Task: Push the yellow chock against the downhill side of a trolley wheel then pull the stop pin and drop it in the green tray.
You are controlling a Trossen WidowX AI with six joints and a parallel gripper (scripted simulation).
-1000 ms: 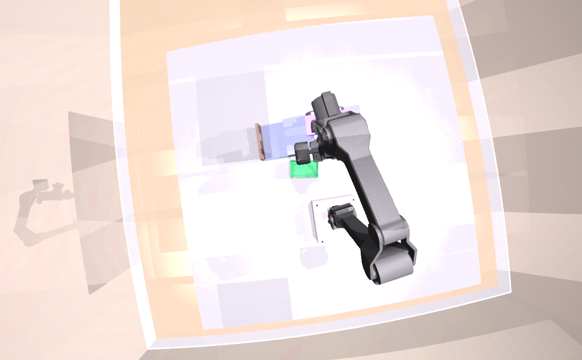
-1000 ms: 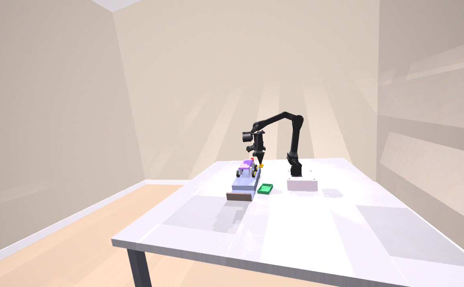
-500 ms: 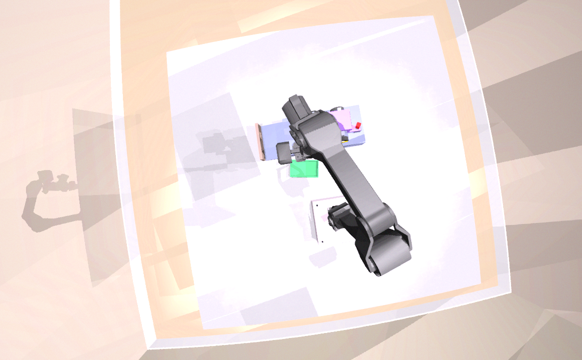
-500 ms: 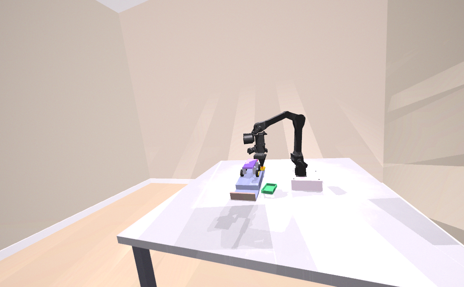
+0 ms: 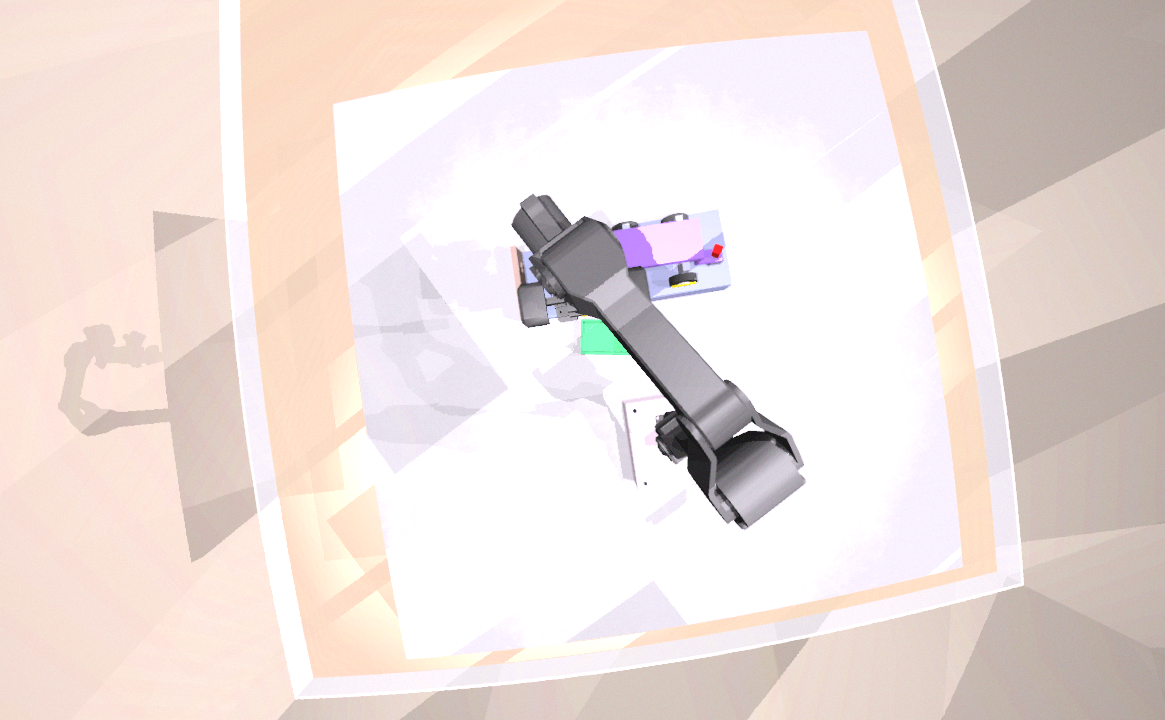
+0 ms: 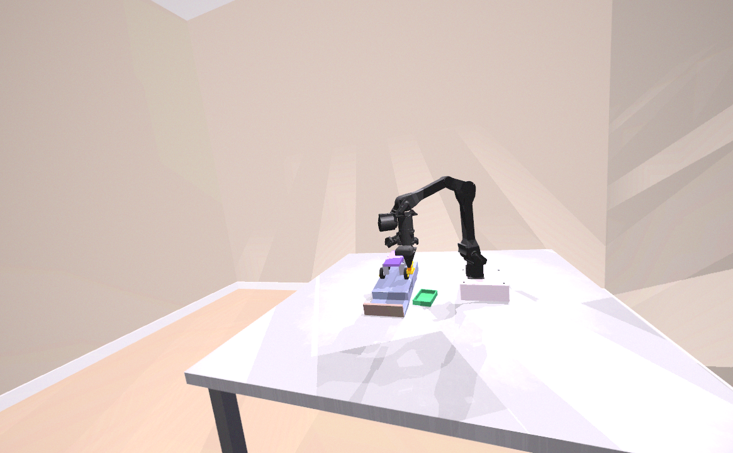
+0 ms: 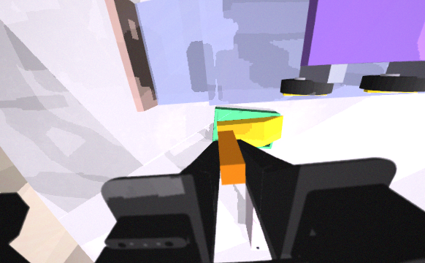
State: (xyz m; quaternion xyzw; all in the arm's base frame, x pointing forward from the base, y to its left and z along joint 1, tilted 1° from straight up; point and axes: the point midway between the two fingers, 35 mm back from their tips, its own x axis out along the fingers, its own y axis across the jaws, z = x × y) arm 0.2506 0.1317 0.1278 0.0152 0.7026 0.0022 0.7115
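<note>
My gripper [image 6: 409,264] [image 7: 226,145] is shut on the orange handle [image 7: 233,174] of the yellow chock [image 6: 411,270] [image 7: 265,131]. The chock is held in the air beside the ramp [image 6: 388,288] [image 7: 176,55], overlapping the green tray [image 5: 602,337] [image 6: 425,297] [image 7: 227,115] in the wrist view; its black base is not visible. The purple trolley [image 5: 671,243] [image 6: 392,262] [image 7: 366,33] stands on the ramp's upper part, its near downhill wheel [image 7: 304,88] to the chock's upper right in the wrist view. The red-headed stop pin [image 5: 717,251] stands at the uphill end.
A brown end board [image 6: 382,309] [image 7: 128,55] closes the ramp's low end. The tray lies close along the ramp's near side. The arm's pale base block [image 5: 642,452] [image 6: 484,292] stands beyond it. The arm hides part of the ramp, trolley and tray in the top view.
</note>
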